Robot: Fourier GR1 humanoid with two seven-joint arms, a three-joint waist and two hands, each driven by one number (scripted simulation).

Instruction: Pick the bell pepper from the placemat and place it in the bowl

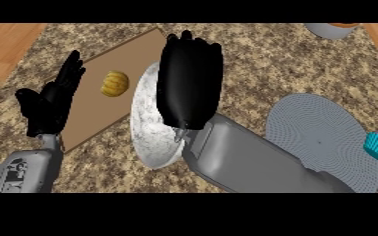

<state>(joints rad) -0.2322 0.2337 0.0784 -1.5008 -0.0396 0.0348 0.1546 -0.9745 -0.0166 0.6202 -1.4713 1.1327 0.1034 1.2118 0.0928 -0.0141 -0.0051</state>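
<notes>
Right at the bowl (pixel 150 130) is the right hand (pixel 190 82), back turned up towards us, fingers bent down out of sight past the knuckles, and the bowl tipped up on edge against it as if held. Its grey forearm (pixel 244 160) sweeps in from the lower right and covers much of the bowl. Only the speckled left wall and the near rim peek out from under palm and wrist.

And the bell pepper (pixel 114 83)? Yellow, ribbed, sitting untouched on the brown placemat (pixel 103 115), just left of the right hand, with a strip of mat and the bowl's rim between them. From this angle the bowl's left rim overlaps the placemat's right edge.

On the far side of the pepper from the right hand, the left hand (pixel 48 107) shows near the left edge: open, fingers apart and pointing up, holding nothing, its fingers overlapping the placemat's left border. So the pepper lies in the gap between the two hands, touched by neither.

Right of the right forearm, a grey ribbed disc (pixel 317 130) lies flat on the granite counter (pixel 280 65), with something teal (pixel 371 146) at its right side, cut off by the edge. Well beyond the right hand's knuckles, up in the far right corner, sits a grey vessel (pixel 328 30) showing a bit of orange, mostly cropped.
</notes>
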